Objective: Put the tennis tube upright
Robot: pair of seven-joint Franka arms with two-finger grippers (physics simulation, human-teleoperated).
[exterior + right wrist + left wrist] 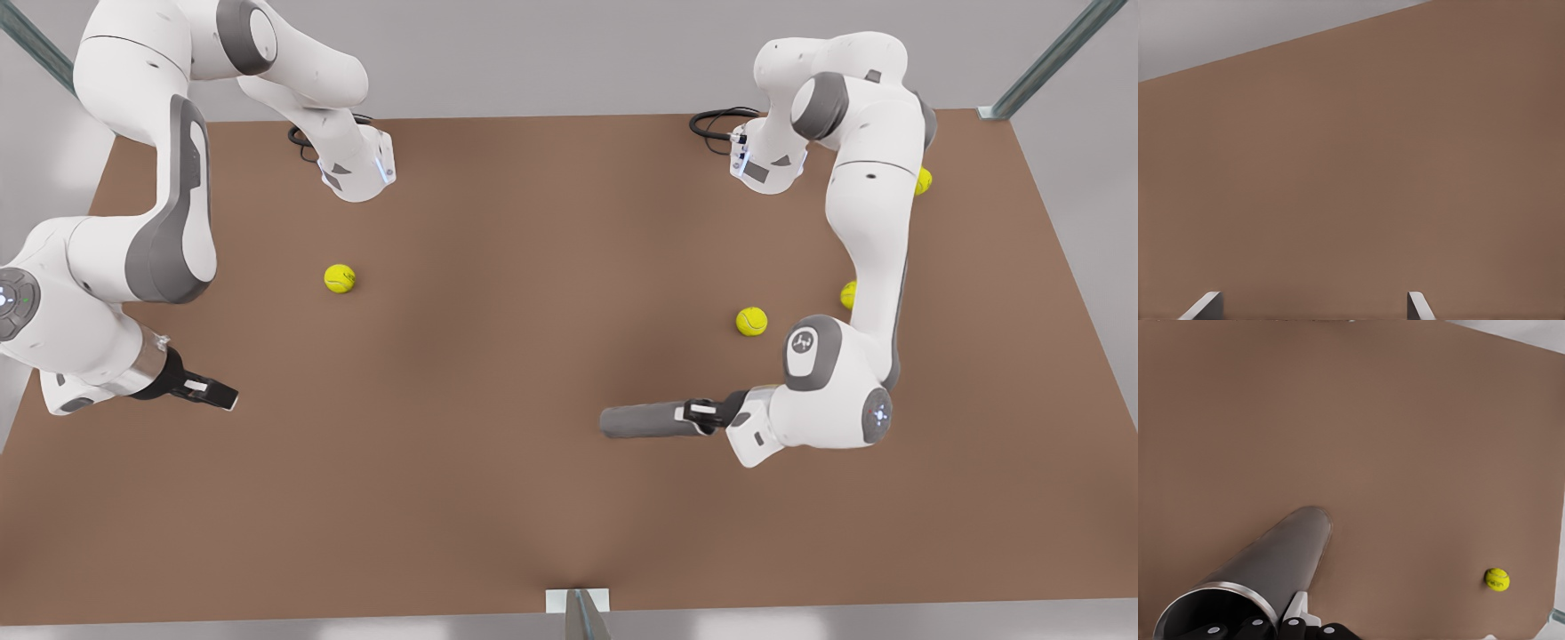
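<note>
My left jaws [700, 414] gripped the rim of the tennis tube [642, 420], which lay on its side on the brown surface [533, 498] at the front view's right. My right jaws [213, 394] waited, spread apart and holding nothing, well apart at the front view's left.

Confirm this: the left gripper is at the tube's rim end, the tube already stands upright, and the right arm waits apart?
Not quite: the tennis tube lies on its side on the table, as the front view shows. The left gripper is at its rim end; the right gripper waits apart.
</note>
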